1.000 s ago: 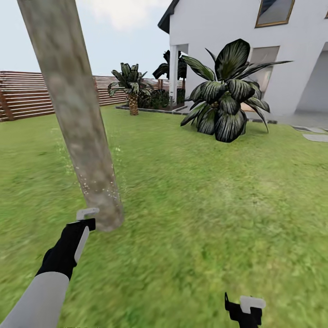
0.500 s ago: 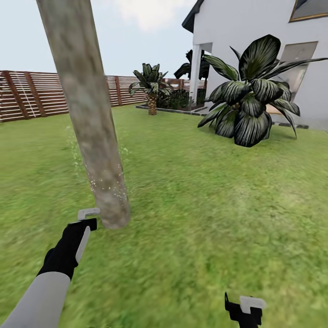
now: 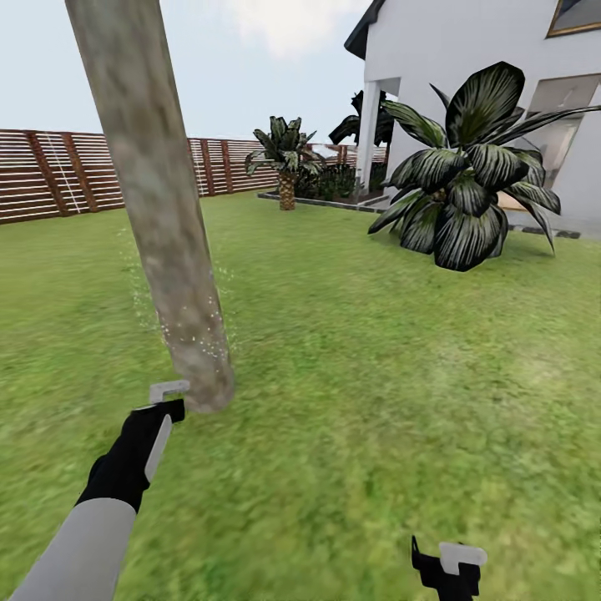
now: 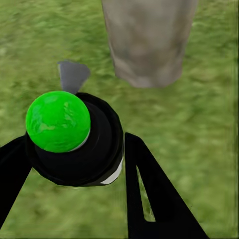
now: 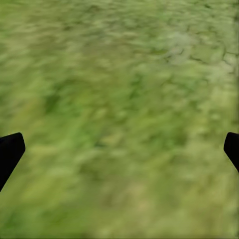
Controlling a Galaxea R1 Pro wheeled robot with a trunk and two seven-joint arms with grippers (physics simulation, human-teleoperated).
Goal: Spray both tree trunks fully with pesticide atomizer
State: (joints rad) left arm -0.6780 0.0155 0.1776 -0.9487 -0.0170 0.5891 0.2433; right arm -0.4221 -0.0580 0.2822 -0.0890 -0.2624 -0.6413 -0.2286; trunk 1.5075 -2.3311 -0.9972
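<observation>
A thick, pale grey-beige mottled tree trunk leans up from the lawn at the left of the head view. Fine white spray specks hang around its lower part. My left gripper is shut on the pesticide atomizer, a black bottle with a bright green ball top and a grey nozzle. The nozzle points at the trunk's foot from very close. My right gripper hangs low at the bottom right over bare grass, its jaws wide open and empty.
The grass lawn spreads wide to the right of the trunk. A large dark-leaved plant stands before the white house. A short palm and a brown slat fence close the back.
The head view has swung, so the whole scene has shifted right in the picture. My left gripper with the atomizer stays at the trunk's foot, and the right gripper has not moved.
</observation>
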